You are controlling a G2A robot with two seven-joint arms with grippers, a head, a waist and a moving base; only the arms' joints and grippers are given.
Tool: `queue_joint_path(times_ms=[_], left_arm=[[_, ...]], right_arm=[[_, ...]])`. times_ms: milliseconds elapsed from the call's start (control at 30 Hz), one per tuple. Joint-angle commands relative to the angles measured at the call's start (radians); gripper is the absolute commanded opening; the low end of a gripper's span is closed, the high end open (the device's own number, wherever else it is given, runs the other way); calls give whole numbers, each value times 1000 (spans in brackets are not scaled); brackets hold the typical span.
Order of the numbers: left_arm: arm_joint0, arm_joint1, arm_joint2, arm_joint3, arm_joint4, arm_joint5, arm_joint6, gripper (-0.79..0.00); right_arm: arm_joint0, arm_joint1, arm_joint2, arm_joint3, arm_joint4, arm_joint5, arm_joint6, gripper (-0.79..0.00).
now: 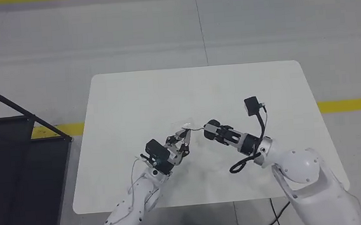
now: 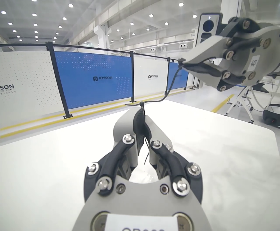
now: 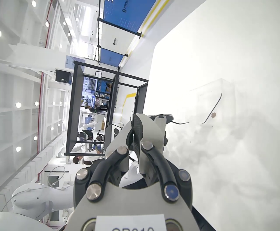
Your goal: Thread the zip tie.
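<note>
A thin black zip tie [image 2: 141, 104] is held in the air between both grippers, above the middle of the white table [image 1: 135, 103]. My left gripper [image 2: 141, 113] is shut on it just below its small head, and the loose tail hangs down between the fingers. From the head the strap curves up to my right gripper [image 2: 183, 62], which is shut on the strap's far end. From above, the left gripper [image 1: 184, 138] and right gripper [image 1: 206, 130] face each other tip to tip, with the zip tie [image 1: 196, 130] spanning the short gap. A thin end of the zip tie [image 3: 181, 123] pokes out past the left gripper.
A clear plastic bag [image 3: 218, 87] lies on the table just beyond the grippers, with a black curved strip [image 3: 215, 106] in it. A black framed panel [image 1: 19, 163] stands off the table's left side. Bare table surface lies on all sides of the grippers.
</note>
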Motion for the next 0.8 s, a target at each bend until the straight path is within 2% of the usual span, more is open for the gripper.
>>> queue_joint_path(times_ms=[0, 33, 67, 100, 300, 400, 567, 767], left_arm=[[0, -1, -3, -1, -5, 2, 3, -785], [0, -1, -4, -1, -6, 5, 5, -785], [0, -1, -6, -1, -8, 7, 6, -785], [0, -2, -8, -1, -9, 9, 7, -785], [1, -2, -15, 1, -14, 5, 9, -785], [2, -3, -16, 1, -11, 6, 11, -785], [1, -5, -16, 3, -6, 9, 9, -785], [-2, -8, -11, 11, 2, 13, 8, -785]], right_arm=[[16, 0, -4, 5, -11, 56, 13, -526], [24, 0, -8, 1, -9, 75, 19, -379], [30, -1, -9, 2, 0, 81, 22, -114], [34, -1, -9, 5, 1, 85, 22, -74], [36, 1, -1, 5, 4, 114, 42, -3], [36, 2, 1, 3, 4, 124, 50, 0], [33, 1, -6, -3, 8, 106, 41, -18], [29, 2, -20, -5, -8, 100, 47, -77]])
